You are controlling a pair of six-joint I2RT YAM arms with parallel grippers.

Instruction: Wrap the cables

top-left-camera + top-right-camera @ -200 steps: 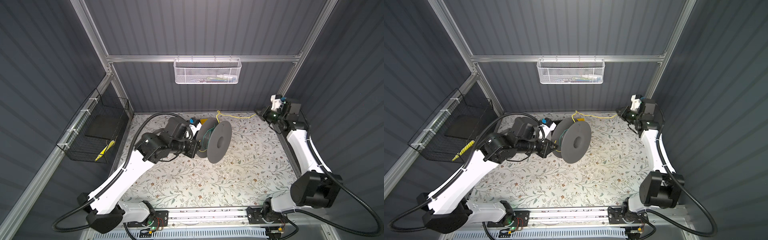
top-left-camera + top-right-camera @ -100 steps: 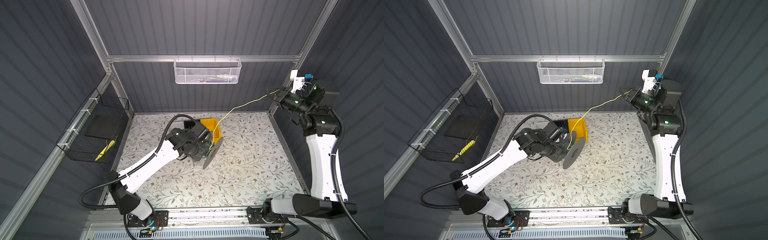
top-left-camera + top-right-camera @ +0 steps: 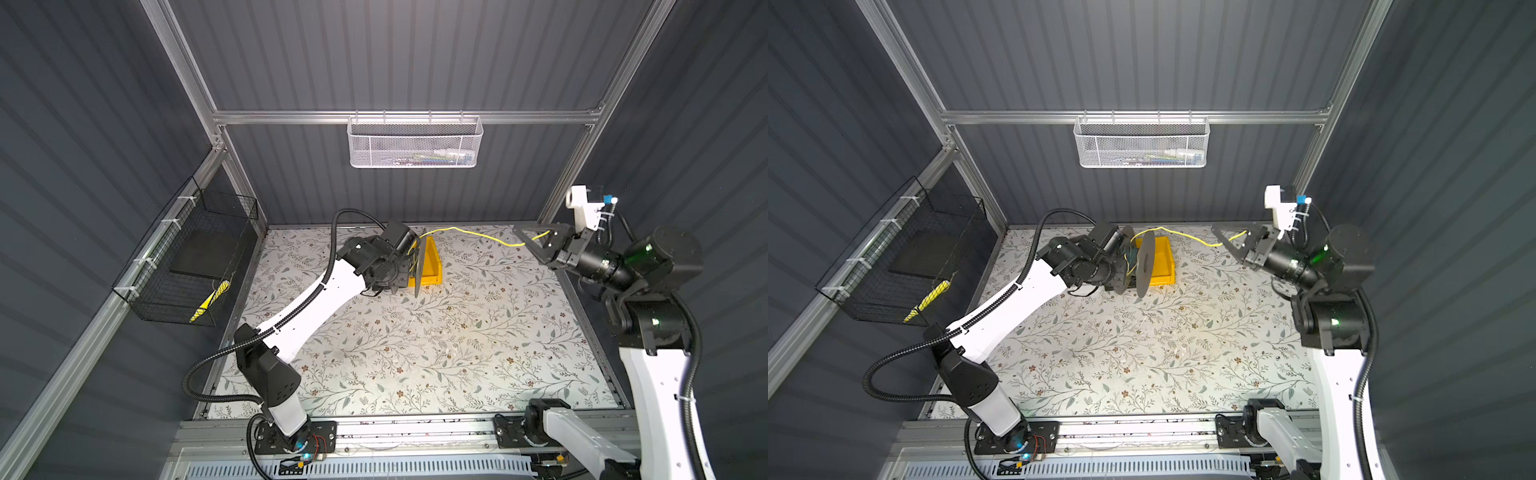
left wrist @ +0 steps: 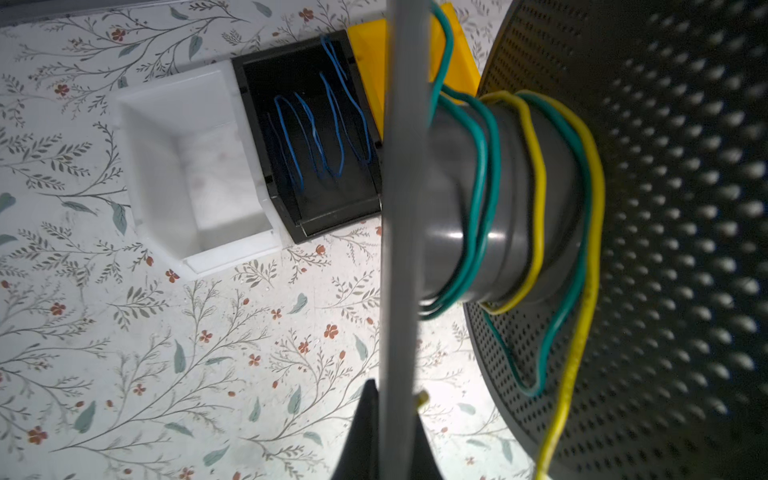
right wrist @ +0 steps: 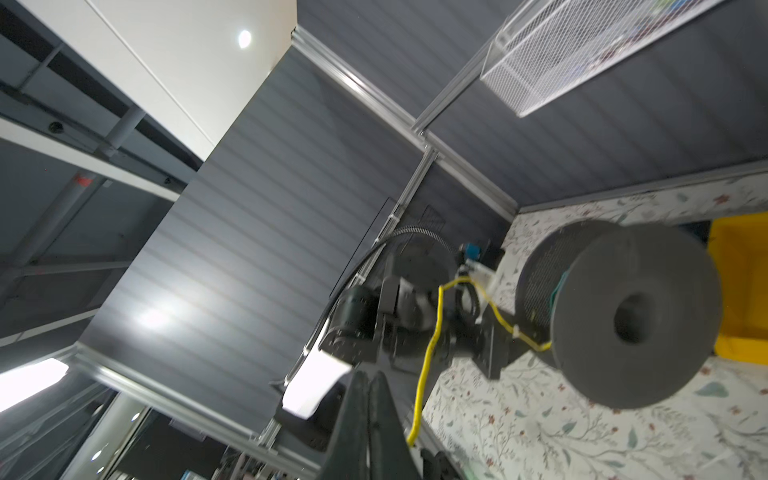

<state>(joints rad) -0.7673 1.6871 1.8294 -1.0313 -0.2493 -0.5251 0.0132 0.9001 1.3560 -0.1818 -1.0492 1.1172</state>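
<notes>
Yellow cable (image 5: 430,353) hangs slack above the tabletop (image 3: 415,353), from the grey spool (image 3: 1144,259) to your right pincer (image 5: 371,376), which is closed on it; your left pincer (image 4: 397,386) grips the spool's thin flange.

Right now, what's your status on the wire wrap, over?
Left gripper shut on spool flange. Right gripper shut on yellow wire. Wire sags between them, few turns on hub. Yellow bin beside spool, span unobstructed.
</notes>
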